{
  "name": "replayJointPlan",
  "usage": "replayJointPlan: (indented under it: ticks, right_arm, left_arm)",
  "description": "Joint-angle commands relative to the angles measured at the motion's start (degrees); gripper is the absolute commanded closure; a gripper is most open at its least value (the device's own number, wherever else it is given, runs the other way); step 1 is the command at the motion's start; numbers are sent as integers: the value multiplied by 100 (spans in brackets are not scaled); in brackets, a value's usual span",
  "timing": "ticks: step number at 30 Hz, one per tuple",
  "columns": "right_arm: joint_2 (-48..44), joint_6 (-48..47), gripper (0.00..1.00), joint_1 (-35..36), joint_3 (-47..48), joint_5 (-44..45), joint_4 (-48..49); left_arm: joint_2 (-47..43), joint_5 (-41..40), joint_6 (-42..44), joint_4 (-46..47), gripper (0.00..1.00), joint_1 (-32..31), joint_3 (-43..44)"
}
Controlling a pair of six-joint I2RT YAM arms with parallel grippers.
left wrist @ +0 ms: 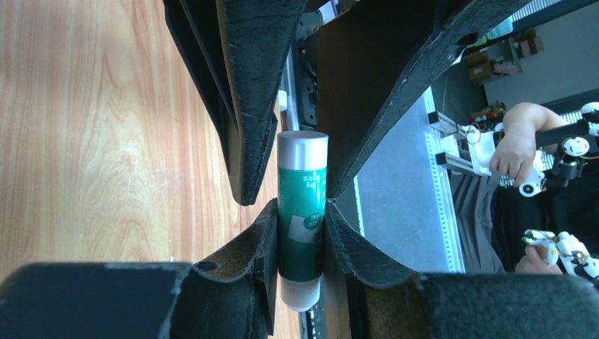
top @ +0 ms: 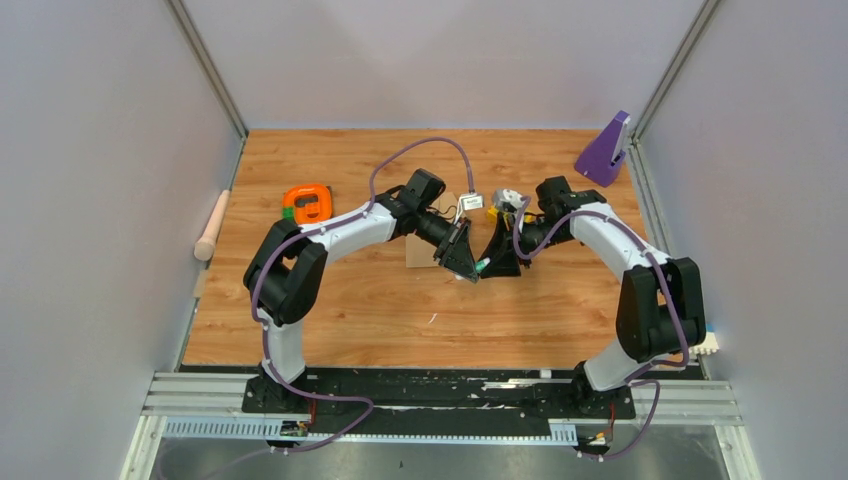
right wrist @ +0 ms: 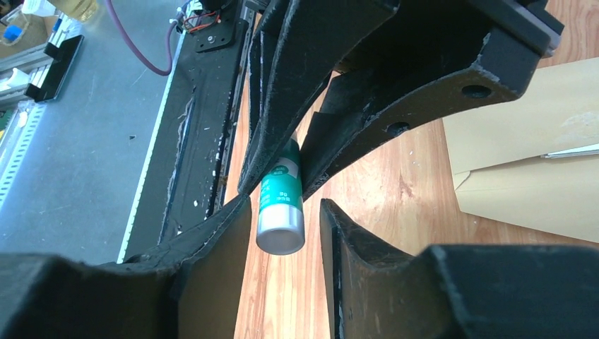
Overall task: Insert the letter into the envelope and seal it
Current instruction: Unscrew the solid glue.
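Observation:
A green glue stick (left wrist: 302,212) with white ends is clamped at its lower half by my left gripper (left wrist: 300,215), which is shut on it. It hangs above the wooden table (top: 380,310). My right gripper (right wrist: 284,205) faces the left one tip to tip. Its fingers flank the stick's grey-white cap (right wrist: 281,233) with a gap on each side, so it is open. The tan envelope (right wrist: 523,134) lies flat on the table behind, partly under the left arm (top: 420,250). A thin white edge, apparently the letter (right wrist: 573,150), shows at the envelope's opening.
An orange tape-like object (top: 308,203) sits at the back left and a purple stand (top: 605,150) at the back right. A pale cylinder (top: 212,225) lies by the left wall. Small items (top: 490,200) lie behind the grippers.

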Motion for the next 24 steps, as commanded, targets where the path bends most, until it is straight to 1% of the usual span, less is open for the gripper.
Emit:
replayJointPlan:
  ticks: [1,6,9,11,15,20,21,23,24]
  right_arm:
    - [-53,13,58,-11,207,-443,-36]
    - [-74,32,58,-120,216,-559,-41]
    - [-57,16,59,-150,207,-584,-44]
    - [-42,0,61,-144,207,-596,-64]
    - [16,-120,69,-132,234,-596,-205]
    - [125,-301,70,-100,311,-618,-446]
    - [137,-332,71,-87,319,-614,-484]
    - [171,-413,77,-68,341,-609,-577]
    - [187,-457,81,-64,369,-613,-638]
  left_arm:
    - [-45,179,109,-23,100,-38,28]
    - [-47,176,122,-36,100,-46,36]
    - [-42,176,124,-28,100,-46,36]
    - [-38,168,124,-34,100,-46,43]
    - [-50,132,124,-29,100,-47,45]
    - [-62,88,132,-21,100,-46,48]
    - [-63,67,139,-21,100,-46,46]
    - [-72,48,141,-25,100,-46,45]
    - [-79,46,141,-26,95,-46,45]
